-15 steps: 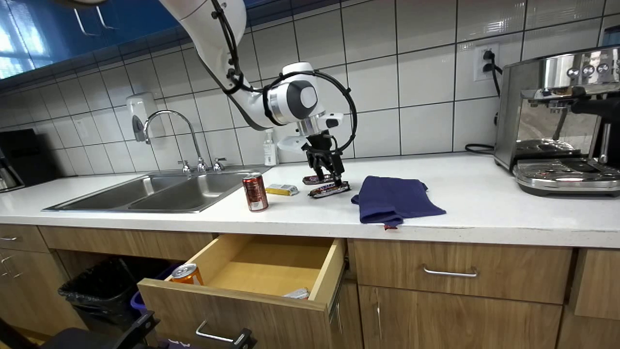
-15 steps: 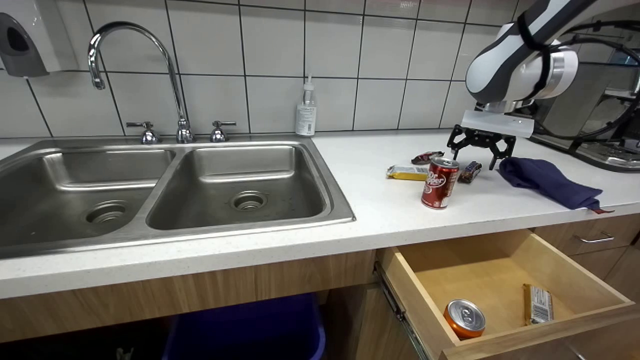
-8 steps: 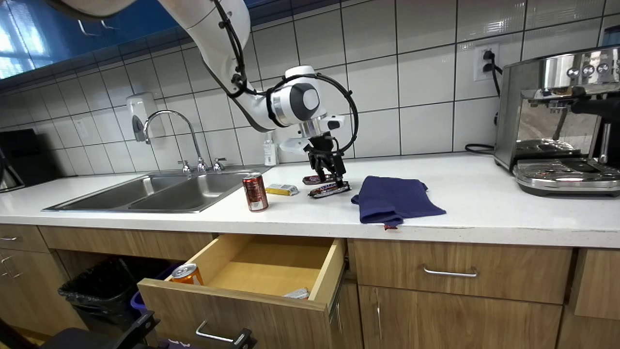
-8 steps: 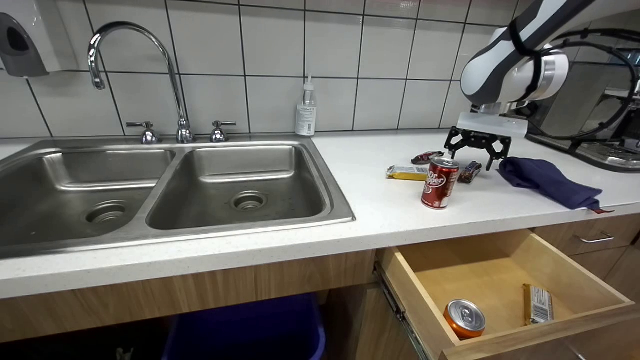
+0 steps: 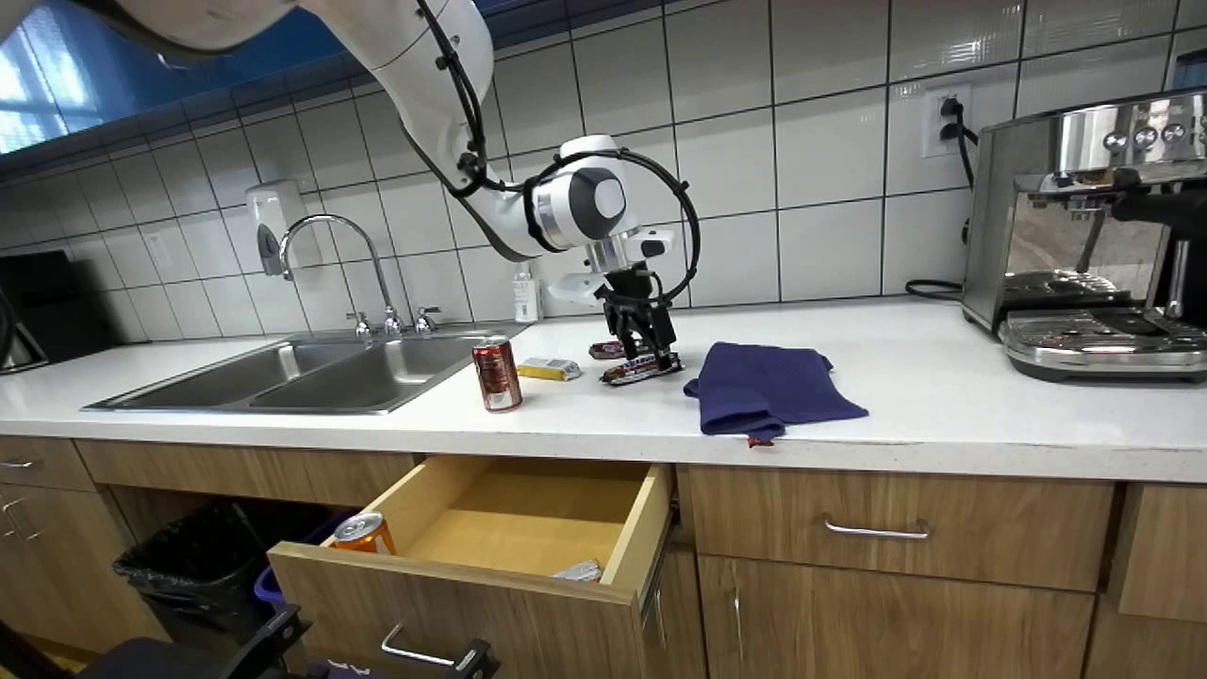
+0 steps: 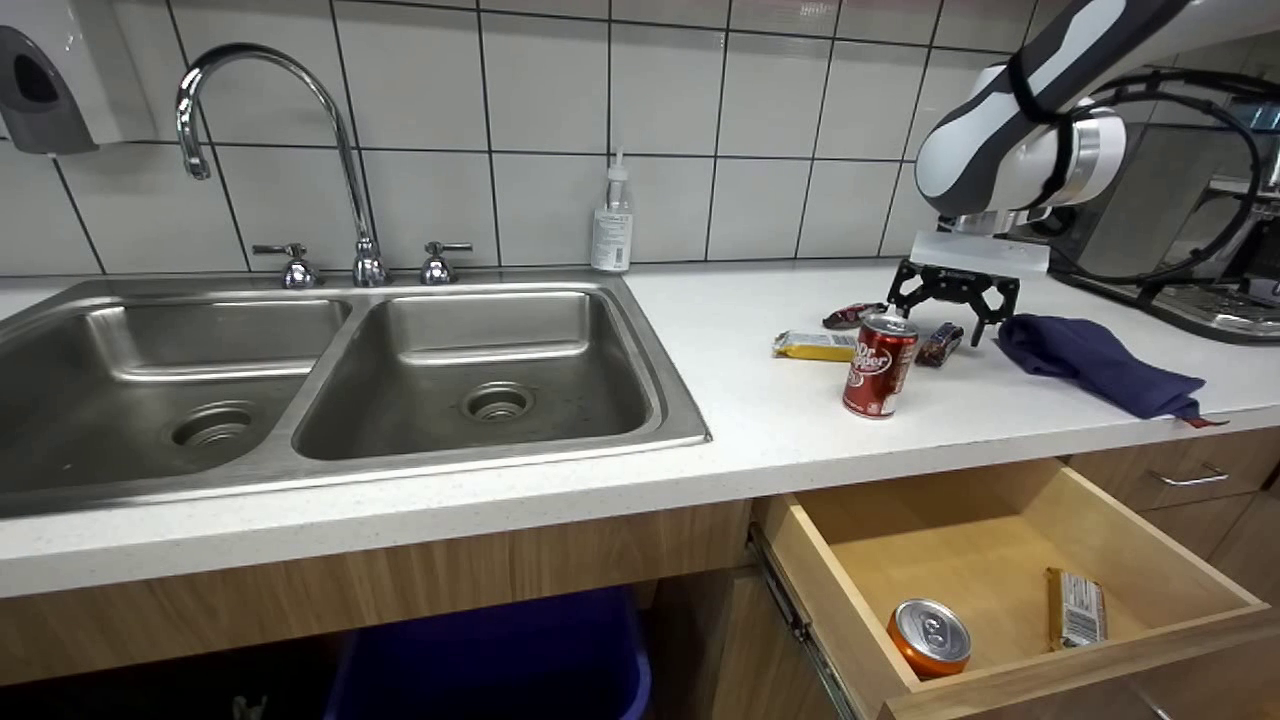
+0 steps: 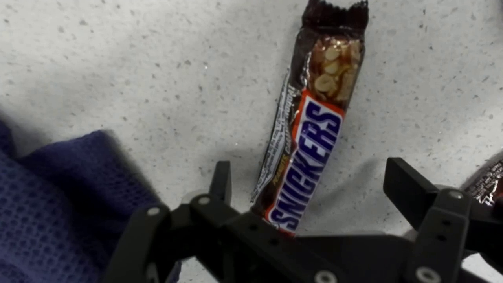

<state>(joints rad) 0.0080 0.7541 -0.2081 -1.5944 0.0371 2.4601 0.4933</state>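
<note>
Gripper (image 7: 308,169) with fingers (image 7: 223,181) wide apart astride a Snickers bar (image 7: 326,84), its lettering (image 7: 308,163) legible only in the wrist view.

steel double sink (image 6: 318,375), curved faucet (image 6: 357,190), pump bottle (image 6: 612,238), espresso machine (image 5: 1094,236)

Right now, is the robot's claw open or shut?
Open: the claw has its fingers wide apart, with counter showing between each and the candy bar.
</note>
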